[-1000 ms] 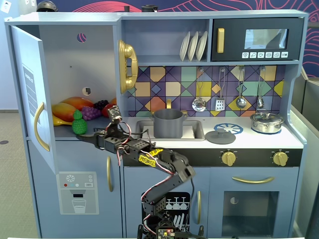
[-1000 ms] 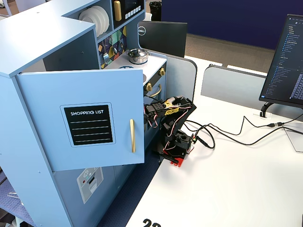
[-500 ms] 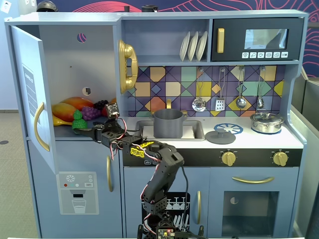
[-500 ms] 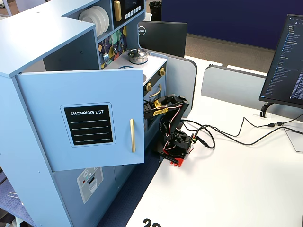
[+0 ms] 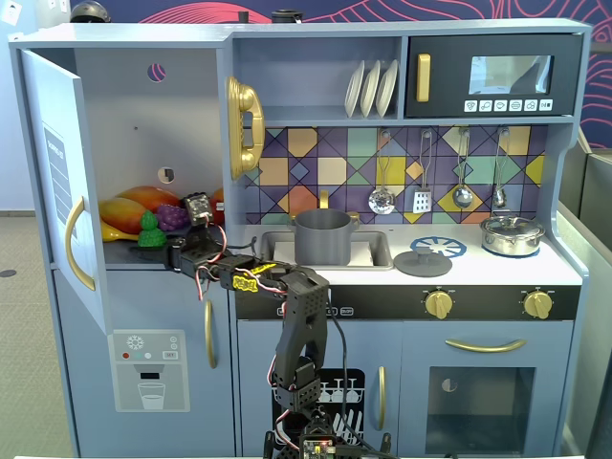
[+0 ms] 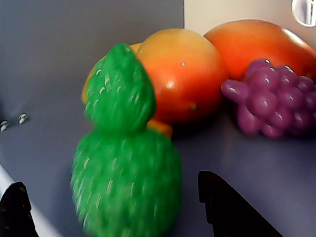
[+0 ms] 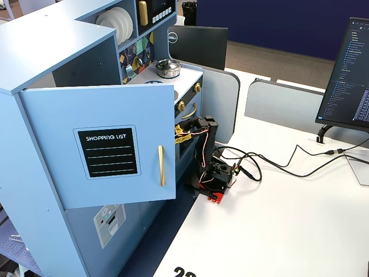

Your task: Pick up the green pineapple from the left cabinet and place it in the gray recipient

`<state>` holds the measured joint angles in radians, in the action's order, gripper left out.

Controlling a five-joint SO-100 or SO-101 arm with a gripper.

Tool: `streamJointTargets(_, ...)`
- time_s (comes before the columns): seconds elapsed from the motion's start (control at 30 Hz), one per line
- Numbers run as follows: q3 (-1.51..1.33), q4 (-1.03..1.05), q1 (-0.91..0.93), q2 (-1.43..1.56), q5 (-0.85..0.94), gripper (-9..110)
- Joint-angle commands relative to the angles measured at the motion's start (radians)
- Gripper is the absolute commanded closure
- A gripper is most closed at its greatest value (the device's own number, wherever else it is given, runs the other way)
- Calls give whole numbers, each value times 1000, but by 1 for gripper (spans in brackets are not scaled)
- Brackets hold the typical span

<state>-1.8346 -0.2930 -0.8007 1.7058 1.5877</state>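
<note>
Green pineapple (image 6: 126,168) stands upright on the left cabinet (image 5: 143,124) floor, in front of a mango (image 6: 180,74) and grape bunch (image 6: 269,96). Gripper (image 6: 113,207) jaws spread, one each side of it, not pinching. Gray recipient (image 5: 322,236) sits in the sink. Arm base on a white desk (image 7: 277,219); monitor (image 7: 346,75) far right.
</note>
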Motion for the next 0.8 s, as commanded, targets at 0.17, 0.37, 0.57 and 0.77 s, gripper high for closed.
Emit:
streamJointTargets(0.17, 247, 86, -46, -43, 95, 102)
streamJointTargets(0.37, 34, 77, -129, 278, 149, 102)
streamJointTargets(0.57, -322, 147, -230, 802, 202, 102)
streamJointTargets(0.77, -486, 195, -32, 1144, 164, 102)
